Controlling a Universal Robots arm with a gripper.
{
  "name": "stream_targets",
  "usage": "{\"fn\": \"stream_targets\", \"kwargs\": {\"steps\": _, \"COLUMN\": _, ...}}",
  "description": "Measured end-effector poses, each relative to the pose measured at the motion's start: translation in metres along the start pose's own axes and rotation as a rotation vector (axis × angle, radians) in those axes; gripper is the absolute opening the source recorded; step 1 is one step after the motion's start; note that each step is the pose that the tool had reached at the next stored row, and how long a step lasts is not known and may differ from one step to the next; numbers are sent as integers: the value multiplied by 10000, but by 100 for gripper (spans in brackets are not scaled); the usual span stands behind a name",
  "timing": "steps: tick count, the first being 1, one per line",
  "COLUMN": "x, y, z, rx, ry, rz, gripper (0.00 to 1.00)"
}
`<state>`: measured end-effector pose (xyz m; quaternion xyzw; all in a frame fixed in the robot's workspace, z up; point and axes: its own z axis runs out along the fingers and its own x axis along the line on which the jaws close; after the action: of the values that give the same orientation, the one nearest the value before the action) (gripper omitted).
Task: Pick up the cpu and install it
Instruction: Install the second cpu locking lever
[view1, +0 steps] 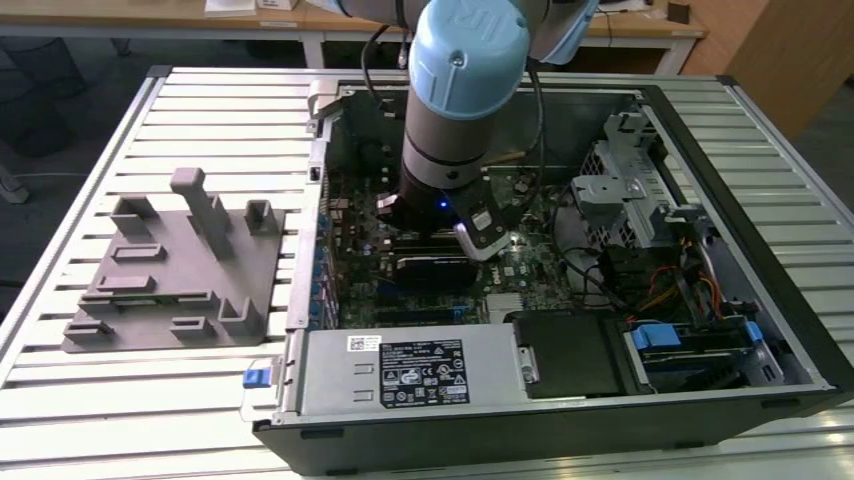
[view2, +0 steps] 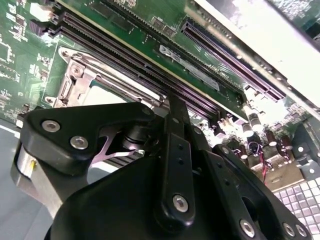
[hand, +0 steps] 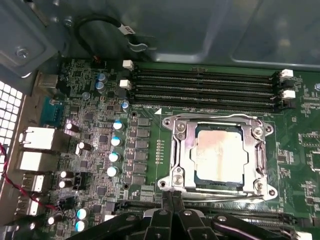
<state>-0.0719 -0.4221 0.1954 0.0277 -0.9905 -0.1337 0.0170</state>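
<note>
Down inside the open computer case (view1: 747, 330) the arm (view1: 461, 90) reaches over the green motherboard (hand: 100, 150), with the gripper (hand: 172, 200) hanging just beside the socket frame (hand: 175, 150). Seen in the first wrist view, its two fingers (hand: 168, 205) lie pressed together with nothing between them, their tips near the frame's edge. The cpu (hand: 220, 152) sits flat inside that metal-rimmed frame, its pale top smeared with a pinkish stain. Beyond the socket run the long dark memory slots (hand: 205, 87). Seen in the second wrist view, the black gripper (view2: 175, 115) body covers much of the board, a finger (view2: 177, 145) pointing toward the slots (view2: 125, 55). Out on the slatted table (view1: 80, 200), at the exterior view's left of the case, stands the grey moulded holder block (view1: 180, 270), well apart from the arm.
</note>
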Motion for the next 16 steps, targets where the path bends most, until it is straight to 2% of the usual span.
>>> {"fn": "stream_targets", "kwargs": {"steps": 11, "x": 19, "y": -21, "z": 48, "rx": -650, "ry": -11, "rz": -110, "gripper": 11}}
{"fn": "stream_targets", "kwargs": {"steps": 13, "x": 30, "y": -23, "z": 57, "rx": -731, "ry": -10, "rz": -131, "gripper": 11}}
{"fn": "stream_targets", "kwargs": {"steps": 16, "x": 41, "y": -27, "z": 77, "rx": -788, "ry": -8, "rz": -156, "gripper": 11}}
